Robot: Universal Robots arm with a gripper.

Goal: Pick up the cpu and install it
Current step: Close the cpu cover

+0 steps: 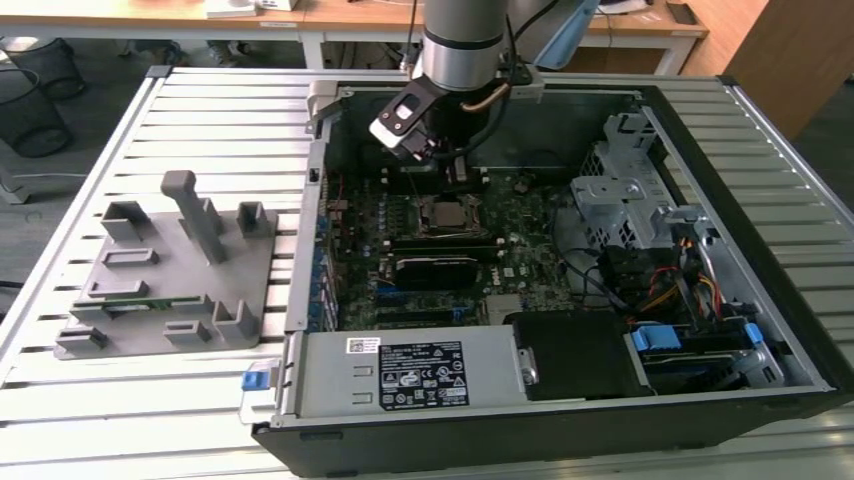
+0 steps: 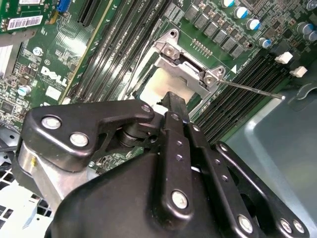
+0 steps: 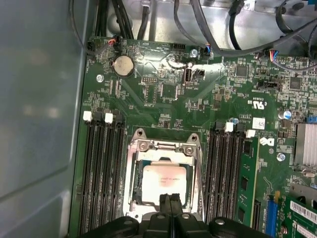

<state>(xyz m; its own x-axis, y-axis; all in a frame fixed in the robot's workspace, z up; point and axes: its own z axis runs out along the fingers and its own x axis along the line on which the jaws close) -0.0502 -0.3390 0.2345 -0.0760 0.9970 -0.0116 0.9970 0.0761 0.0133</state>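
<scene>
Claw: the gripper [image 3: 171, 207] has its two black fingers pressed together with nothing between them.
Claw to socket: the tips hang over the edge of the socket frame [image 3: 166, 146] that lies farthest from the coin cell battery [image 3: 123, 65]. Whether they touch the frame cannot be told.
Cpu: the cpu [image 3: 163, 181] lies flat inside the socket, its pale metal top showing through the frame's window. By the look of it, it is already seated.
Direction: from the fingertips the cpu lies just ahead and below, towards the battery side of the socket.
Axis: the chip is near square, with no real long axis. Its edges run parallel to the memory slots [image 3: 101, 168] on either side of the socket.
Lever: a thin metal rod [image 2: 252, 89] runs out from one socket corner across the slots.
Board: the motherboard [image 3: 163, 89] lies flat in the open computer case [image 1: 747, 110].
Surface: the case rests on a slatted table [image 1: 200, 110]. A grey fixture tray [image 1: 174, 290] stands well apart from the socket, outside the case on the exterior view's left.
Room: wire bins [image 1: 40, 95] and desks stand beyond the table.
</scene>
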